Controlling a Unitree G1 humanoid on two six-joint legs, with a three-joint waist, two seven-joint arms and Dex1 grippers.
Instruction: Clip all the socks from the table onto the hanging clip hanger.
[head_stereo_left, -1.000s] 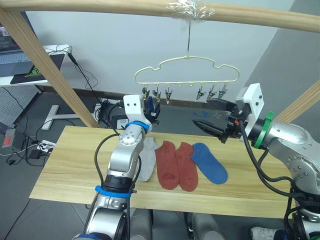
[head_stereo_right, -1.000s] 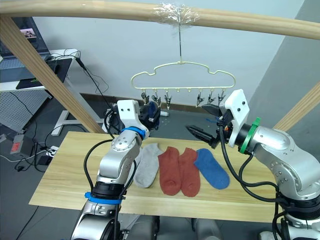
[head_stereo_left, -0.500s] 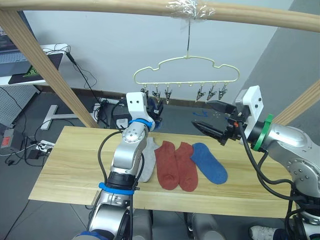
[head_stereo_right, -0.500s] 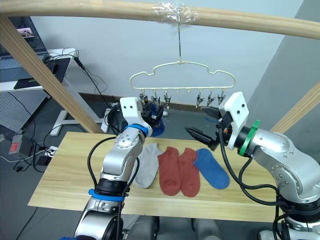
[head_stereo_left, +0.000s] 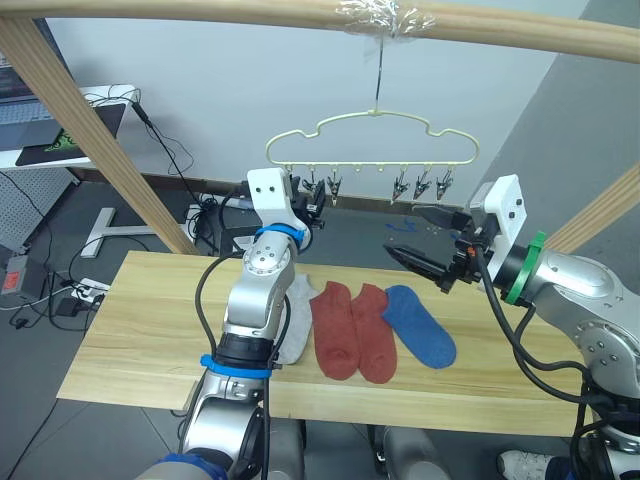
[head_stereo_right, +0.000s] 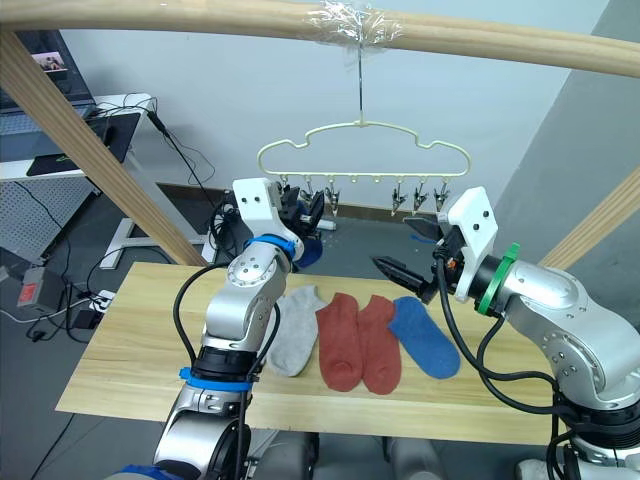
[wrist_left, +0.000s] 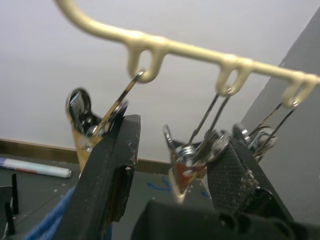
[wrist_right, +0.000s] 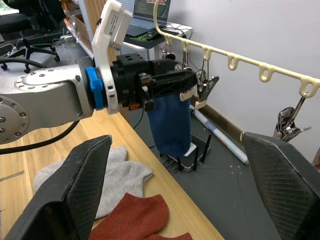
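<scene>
The pale-yellow clip hanger (head_stereo_left: 375, 117) hangs by its hook, with a row of metal clips under it. My left gripper (head_stereo_left: 305, 212) is raised at its leftmost clips, fingers (wrist_left: 112, 170) open around the second clip (wrist_left: 192, 162). A blue sock (wrist_right: 170, 125) hangs just below those fingers, by the leftmost clip; whether that clip grips it is hidden. My right gripper (head_stereo_left: 402, 230) hovers open, right of centre above the table (head_stereo_left: 130, 340). On the table lie two grey socks (head_stereo_left: 295, 320), two rust red socks (head_stereo_left: 335, 335) (head_stereo_left: 372, 335) and another blue sock (head_stereo_left: 418, 325).
A thick wooden pole (head_stereo_left: 200, 12) carries the hanger, and slanted wooden posts (head_stereo_left: 100, 140) stand at both sides. Behind the table on the left are a desk (head_stereo_left: 60, 140) and cables on the floor (head_stereo_left: 60, 295).
My left gripper has risen slightly at the leftmost clips, and the blue sock still hangs below it. The right gripper has barely moved.
</scene>
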